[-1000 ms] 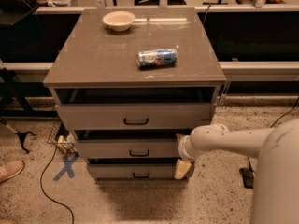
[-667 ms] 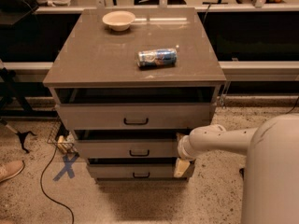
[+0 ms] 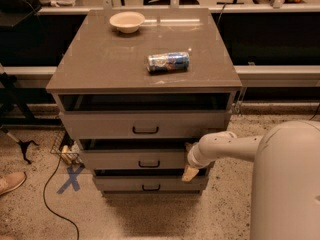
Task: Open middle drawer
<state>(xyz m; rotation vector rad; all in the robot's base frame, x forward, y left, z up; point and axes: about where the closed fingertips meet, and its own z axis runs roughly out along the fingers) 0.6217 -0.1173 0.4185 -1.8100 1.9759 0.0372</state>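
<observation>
The gripper (image 3: 191,168) sat lower centre-right, at the right end of the middle drawer (image 3: 131,159), lower centre, away from its handle (image 3: 149,164), probably to hook that edge. It was mostly open; I could not tell whether it was moving.

Grey-taupe middle drawer (image 3: 120,159), black handle (image 3: 149,164). The white arm's (image 3: 225,146) tan-tipped gripper (image 3: 190,172) sits at the drawer's right end. Blue-and-white can (image 3: 168,62), cream bowl (image 3: 127,21), blue floor cross (image 3: 70,178).
</observation>
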